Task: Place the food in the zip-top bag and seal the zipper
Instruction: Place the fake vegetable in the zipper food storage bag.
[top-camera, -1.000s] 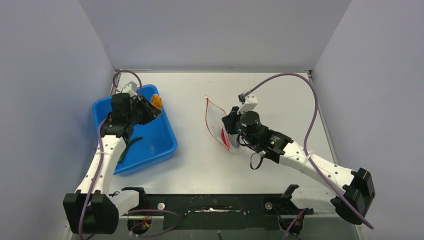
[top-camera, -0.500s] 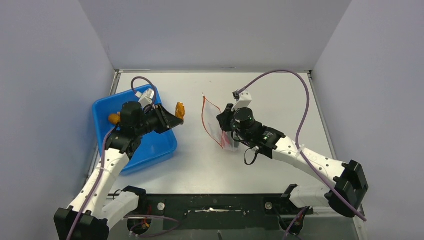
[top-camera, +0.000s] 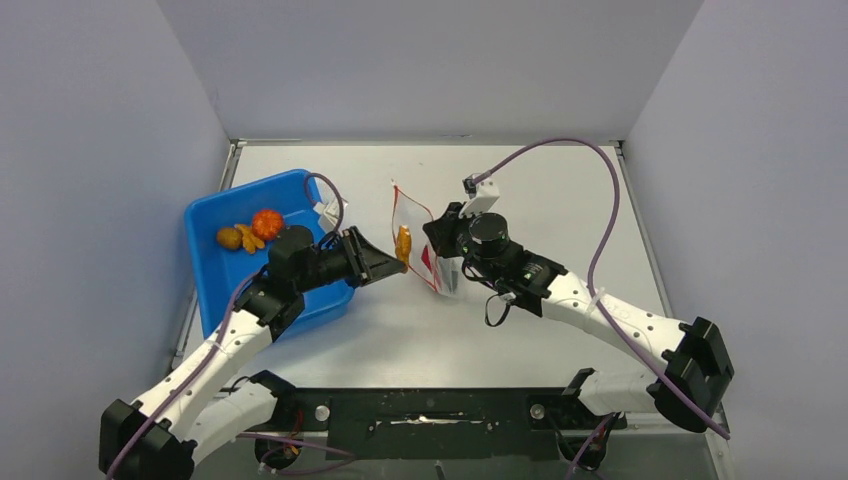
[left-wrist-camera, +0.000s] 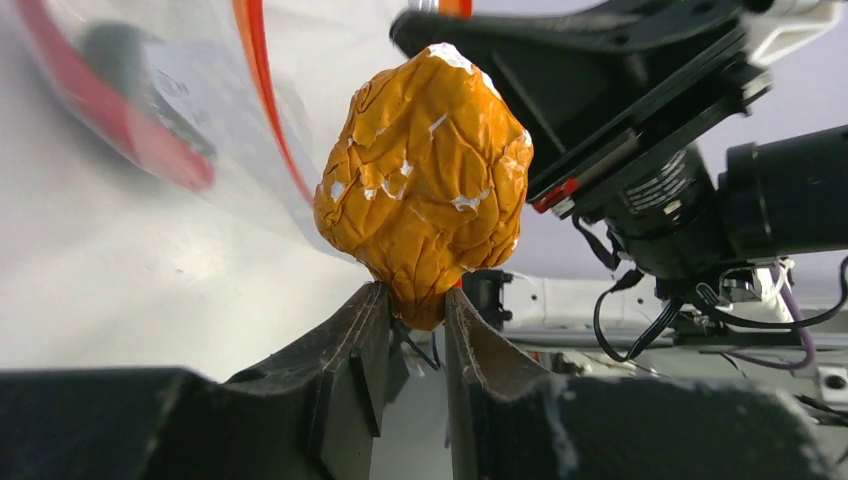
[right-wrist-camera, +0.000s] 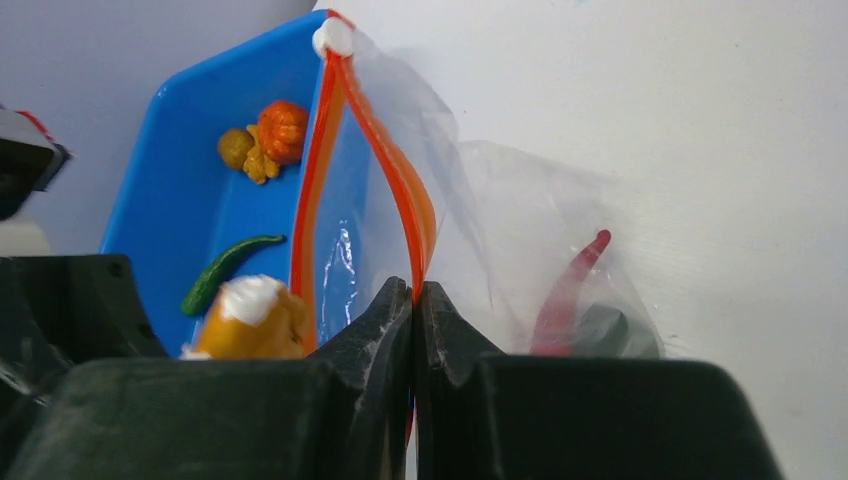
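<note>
The right jaws are pressed together on one side of the zipper (right-wrist-camera: 422, 220), pinching that lip of the bag (right-wrist-camera: 520, 200) and lifting it off the tabletop (top-camera: 560, 200). The point of this hold seems to be to stand the mouth on edge: the two red-orange strips bow apart into a tall slot that faces the left arm. The lower part of the bag sags behind the jaws, and the red chili (right-wrist-camera: 565, 290) lies inside it.

The left jaws are clamped on the narrow bottom end of a yellow-brown lump (left-wrist-camera: 425, 180), so most of the lump sticks out ahead of the fingertips. That grip suits the job, since the lump can enter the slot first while the jaws stay outside the thin plastic. The lump hangs in the air just beside the mouth, between the tray (top-camera: 215, 280) and the right arm, and is not yet inside.

An orange fruit (top-camera: 266, 222), more lumps (top-camera: 240, 238) and a slim green piece (right-wrist-camera: 225, 268) lie in the tray, so I judge the filling well short of done and the sealing some way off.
</note>
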